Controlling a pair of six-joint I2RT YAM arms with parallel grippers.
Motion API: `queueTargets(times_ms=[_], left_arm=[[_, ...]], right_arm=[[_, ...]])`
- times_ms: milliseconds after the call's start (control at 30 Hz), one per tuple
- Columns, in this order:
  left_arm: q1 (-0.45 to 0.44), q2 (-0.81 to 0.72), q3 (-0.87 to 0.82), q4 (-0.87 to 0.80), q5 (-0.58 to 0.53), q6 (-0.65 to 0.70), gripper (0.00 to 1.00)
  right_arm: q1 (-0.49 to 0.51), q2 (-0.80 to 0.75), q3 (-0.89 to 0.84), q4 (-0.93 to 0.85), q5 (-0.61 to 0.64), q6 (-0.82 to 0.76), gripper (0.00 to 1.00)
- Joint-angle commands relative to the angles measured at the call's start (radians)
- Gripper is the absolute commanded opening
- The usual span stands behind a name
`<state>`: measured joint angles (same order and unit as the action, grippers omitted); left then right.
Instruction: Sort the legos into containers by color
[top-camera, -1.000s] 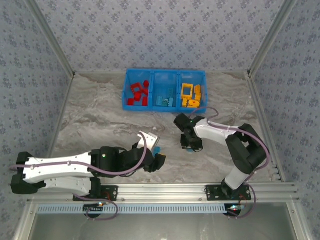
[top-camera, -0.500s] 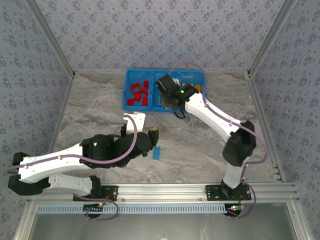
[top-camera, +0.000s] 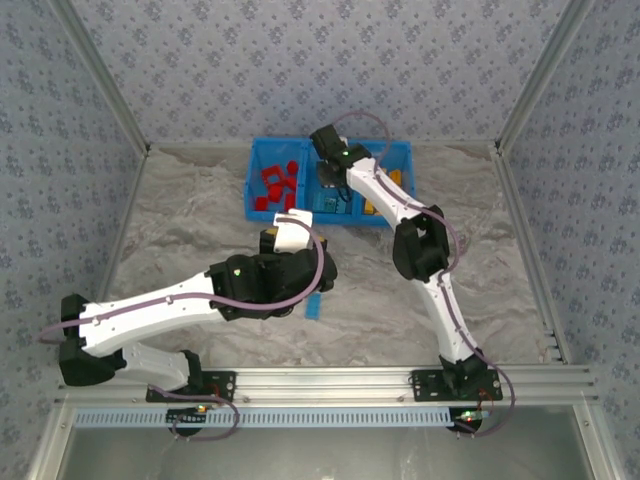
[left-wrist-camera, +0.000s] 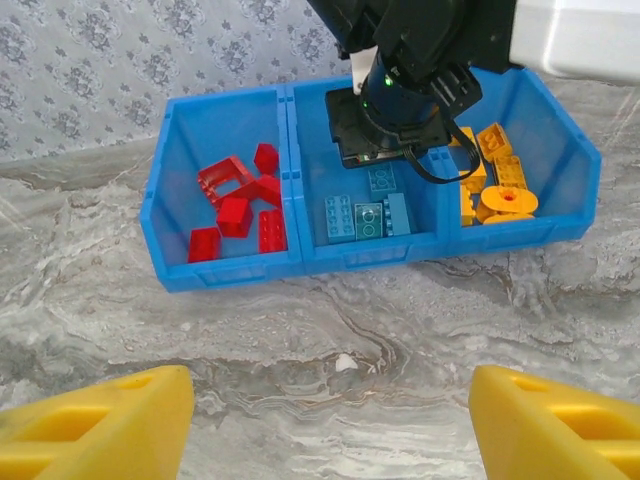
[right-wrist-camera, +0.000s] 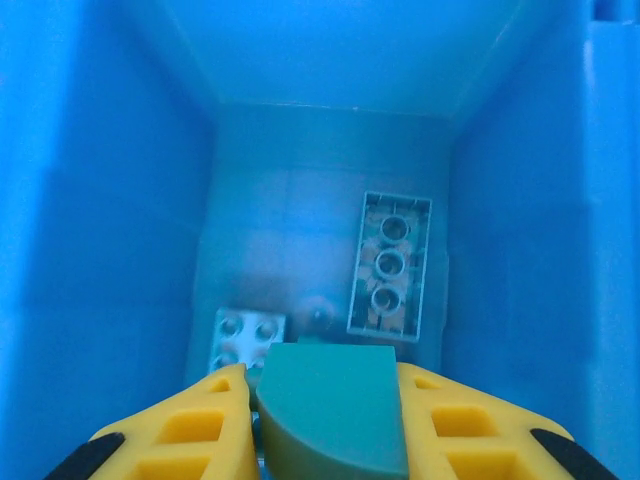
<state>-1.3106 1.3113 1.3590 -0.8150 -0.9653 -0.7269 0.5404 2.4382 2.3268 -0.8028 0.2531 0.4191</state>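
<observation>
One light-blue piece to release, one more on the table

We judge the step in hand to be the release. The right gripper (right-wrist-camera: 322, 398) hangs inside the middle compartment (right-wrist-camera: 100, 220) of the blue tray (left-wrist-camera: 230, 275), its yellow fingers (right-wrist-camera: 190, 425) clamped on a teal-blue piece (right-wrist-camera: 335, 420) with one rounded corner. To do it well, we would part the jaws only a little and from this low height. The piece should then drop flat onto the floor near the long three-stud brick (right-wrist-camera: 390, 262) and the small pale brick (right-wrist-camera: 246, 338) without bouncing over a wall. After that we would lift straight up, since the walls stand close on both sides (the wrist's cable loop (left-wrist-camera: 432, 172) also hangs near a divider).

The left gripper (left-wrist-camera: 330, 420) is high over the marbled table (top-camera: 180, 220), its fingers spread wide with nothing between them. From above, a loose light-blue brick (top-camera: 313, 306) lies on the table just beside that arm's wrist, well apart from the tray. It looks to us like the last one outside.

Sorting seems nearly done. Red legos (left-wrist-camera: 240, 205), a hollow frame among them, lie in the left compartment. Light-blue ones (left-wrist-camera: 365, 215) lie in the middle and orange-yellow ones (left-wrist-camera: 495, 185) in the right.
</observation>
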Motion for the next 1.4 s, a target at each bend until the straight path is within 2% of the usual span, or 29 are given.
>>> queueTargets(times_ms=[0, 333, 533, 600, 767, 933, 1000, 1133, 1267, 1367], left_arm=[[0.005, 0.005, 0.0, 0.014, 0.025, -0.014, 0.73], [0.004, 0.017, -0.034, 0.011, 0.076, -0.067, 0.73], [0.004, 0.009, -0.029, -0.007, 0.081, -0.075, 0.73], [0.004, 0.006, -0.03, -0.016, 0.084, -0.081, 0.73], [0.004, -0.003, -0.05, -0.022, 0.108, -0.101, 0.73], [0.006, -0.005, -0.077, -0.04, 0.16, -0.143, 0.73], [0.025, -0.014, -0.108, -0.03, 0.229, -0.166, 0.73], [0.083, -0.015, -0.172, -0.017, 0.387, -0.218, 0.73], [0.16, -0.007, -0.284, 0.072, 0.604, -0.257, 0.73], [0.209, 0.056, -0.318, 0.12, 0.742, -0.26, 0.74]], right_arm=[[-0.007, 0.049, 0.043, 0.062, -0.053, -0.057, 0.3], [-0.012, 0.157, 0.146, 0.05, -0.09, -0.028, 0.32], [-0.014, 0.187, 0.189, 0.011, -0.084, -0.01, 0.42], [-0.014, 0.178, 0.195, 0.0, -0.082, -0.015, 0.5], [0.0, 0.122, 0.195, -0.003, -0.075, -0.045, 0.58], [0.017, 0.02, 0.194, -0.021, -0.049, -0.05, 0.55], [0.029, -0.043, 0.177, -0.03, -0.019, -0.057, 0.53], [0.034, -0.248, -0.032, 0.035, 0.001, -0.045, 0.48], [0.031, -0.516, -0.347, 0.108, 0.036, -0.009, 0.47], [0.03, -0.741, -0.609, 0.16, 0.042, 0.018, 0.46]])
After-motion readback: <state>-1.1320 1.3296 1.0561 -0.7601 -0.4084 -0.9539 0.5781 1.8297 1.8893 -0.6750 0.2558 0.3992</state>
